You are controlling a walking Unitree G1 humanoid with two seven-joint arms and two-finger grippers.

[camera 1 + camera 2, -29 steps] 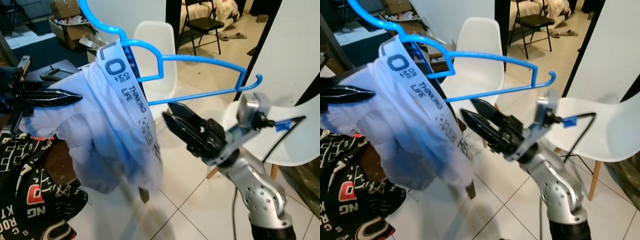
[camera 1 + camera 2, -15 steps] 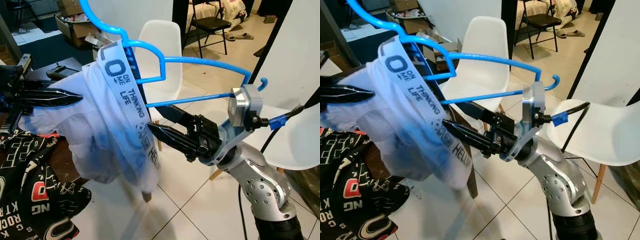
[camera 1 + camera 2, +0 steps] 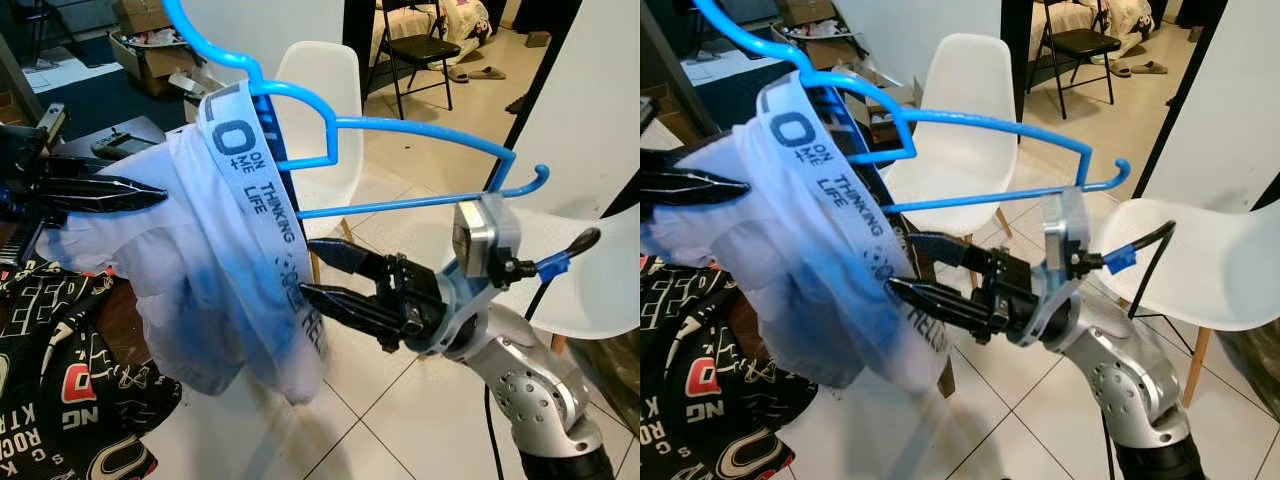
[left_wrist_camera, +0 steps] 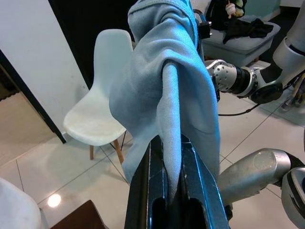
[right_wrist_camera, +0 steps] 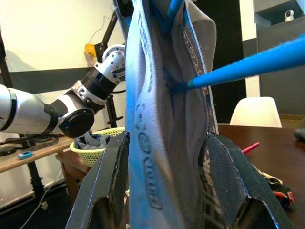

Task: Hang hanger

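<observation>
From where I stand, the white chair (image 3: 322,110) behind and the dark table (image 3: 110,320) to the robot's left frame the whole business, with a black printed garment (image 3: 60,400) heaped on that table. Out in front hangs the blue hanger (image 3: 420,130), high and tilted, its hooked end out toward the robot's right and a pale white-blue garment (image 3: 225,290) with a lettered waistband draped over its near shoulder. The right gripper (image 3: 330,278) has swung round in the last second: it was angled up and short of the cloth, and now its fingers lie level and spread wide, reaching around the hanging edge of the garment without closing on it, as the right wrist view confirms with cloth running between the two fingers. The left gripper (image 3: 135,194) stays clamped on a fold of the same garment, fingers nearly together, as the left wrist view shows. To my eye the right arm is lining up a second hold so garment and hanger can be steadied before anything gets hung.
</observation>
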